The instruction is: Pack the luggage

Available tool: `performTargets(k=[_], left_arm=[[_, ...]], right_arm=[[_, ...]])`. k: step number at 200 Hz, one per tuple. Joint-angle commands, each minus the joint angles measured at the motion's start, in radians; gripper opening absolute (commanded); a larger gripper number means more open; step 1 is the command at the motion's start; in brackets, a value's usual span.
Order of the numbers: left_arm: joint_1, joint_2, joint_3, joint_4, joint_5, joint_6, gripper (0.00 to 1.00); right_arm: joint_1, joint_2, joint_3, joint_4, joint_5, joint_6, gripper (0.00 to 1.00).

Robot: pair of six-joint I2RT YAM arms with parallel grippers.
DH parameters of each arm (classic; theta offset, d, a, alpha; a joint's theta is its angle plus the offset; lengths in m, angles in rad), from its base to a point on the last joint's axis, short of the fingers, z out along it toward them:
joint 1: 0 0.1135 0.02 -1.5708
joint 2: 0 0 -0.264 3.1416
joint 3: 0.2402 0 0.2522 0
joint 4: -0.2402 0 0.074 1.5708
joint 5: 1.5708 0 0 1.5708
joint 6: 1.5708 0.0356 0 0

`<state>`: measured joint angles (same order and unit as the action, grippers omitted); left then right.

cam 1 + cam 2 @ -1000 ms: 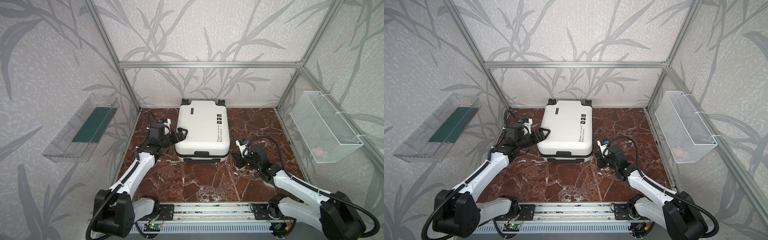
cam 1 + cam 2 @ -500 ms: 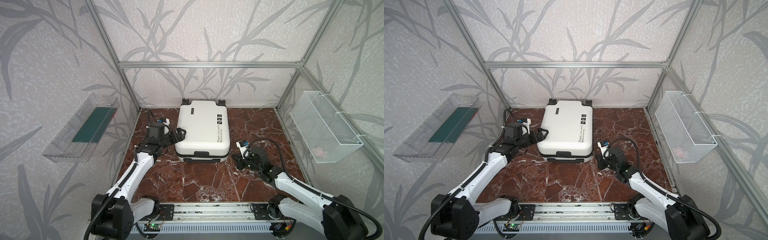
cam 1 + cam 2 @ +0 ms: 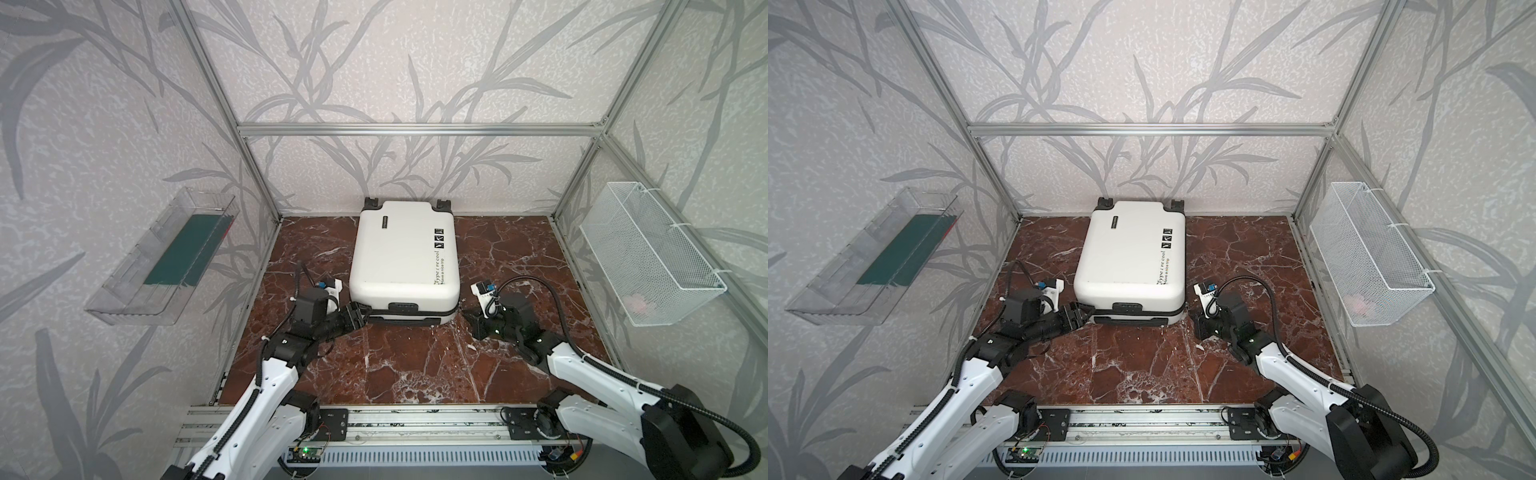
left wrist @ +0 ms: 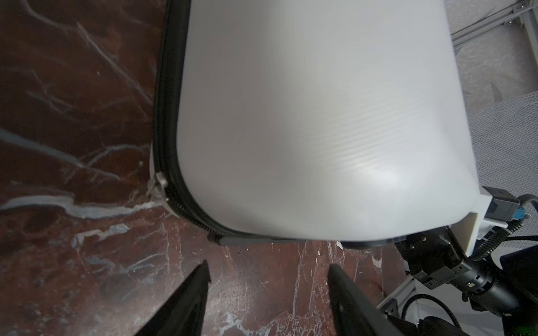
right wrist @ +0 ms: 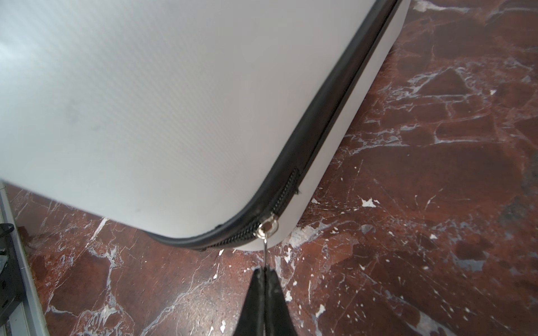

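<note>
Luggage lies flat, white lid down, its inside hidden. Right gripper pinches the zipper pull; left gripper stands spread.

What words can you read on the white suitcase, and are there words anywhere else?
"Type : re cool": black print on top of the luggage, near its right edge in both top views; the middle mark is fuzzy.
"Have a nice trip": smaller print right beside that line.
Three black square stickers on the shell: white signs, no words I can read.
Small black label on the shell: too small to read.
No other words can be read anywhere.
</note>
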<state>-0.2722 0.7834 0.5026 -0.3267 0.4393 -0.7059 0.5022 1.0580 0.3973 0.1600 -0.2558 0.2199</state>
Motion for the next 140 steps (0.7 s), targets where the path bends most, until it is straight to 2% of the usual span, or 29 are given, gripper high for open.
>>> performTargets(k=[1,43,78,140], left_arm=[[-0.046,0.005,-0.061,0.116,-0.025,-0.086,0.61],[-0.079,0.077,-0.16,0.319,-0.064,-0.116,0.6],[-0.081,0.082,-0.265,0.521,-0.107,-0.18,0.59],[-0.081,0.081,-0.337,0.647,-0.154,-0.189,0.54]], right_arm=[[0.005,0.013,0.027,-0.053,-0.034,-0.005,0.0],[0.005,0.014,0.035,-0.069,-0.033,-0.011,0.0],[0.005,0.017,0.037,-0.073,-0.034,-0.015,0.0],[0.005,0.027,0.031,-0.062,-0.037,-0.015,0.0]])
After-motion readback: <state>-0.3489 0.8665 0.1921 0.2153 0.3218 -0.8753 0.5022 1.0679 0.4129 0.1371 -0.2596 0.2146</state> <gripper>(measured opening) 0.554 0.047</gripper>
